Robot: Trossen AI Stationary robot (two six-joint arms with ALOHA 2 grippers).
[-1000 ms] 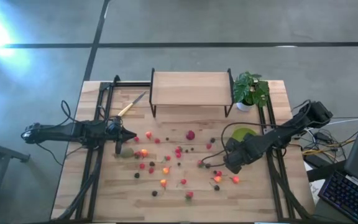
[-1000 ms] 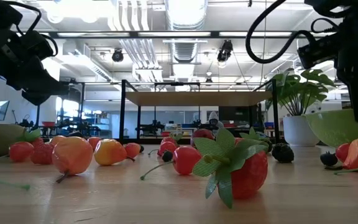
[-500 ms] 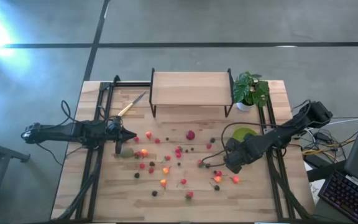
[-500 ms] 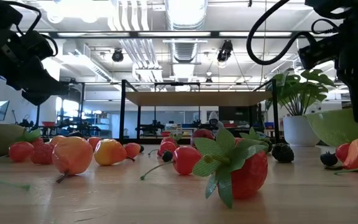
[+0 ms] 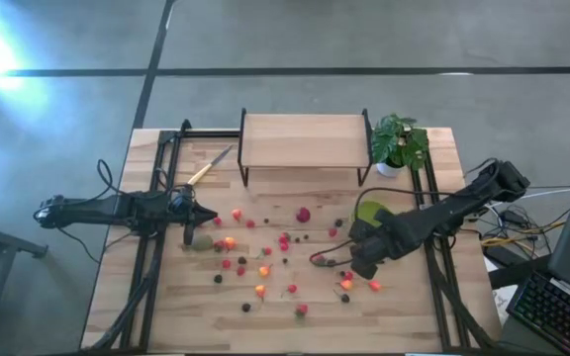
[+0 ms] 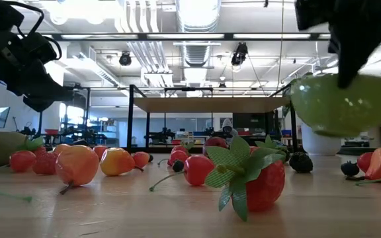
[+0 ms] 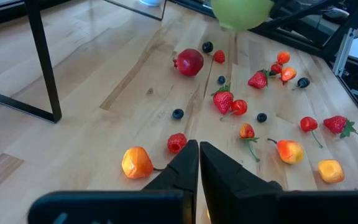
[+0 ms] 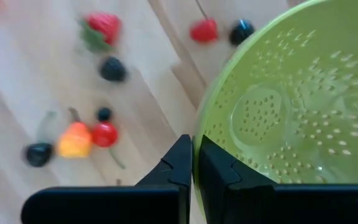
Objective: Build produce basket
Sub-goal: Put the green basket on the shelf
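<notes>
Over on the left side of the table (image 5: 166, 307), the left gripper (image 5: 188, 237) hangs with its fingers pressed together on nothing, the kiwi-like fruit (image 5: 202, 240) just beside their tips. Scattered berries (image 7: 222, 99) lie on the boards ahead of those fingers. Farther right, the right gripper (image 8: 192, 163) has its fingers clamped on the rim of the lime-green colander (image 6: 339, 104), which hangs clear above the tabletop.
</notes>
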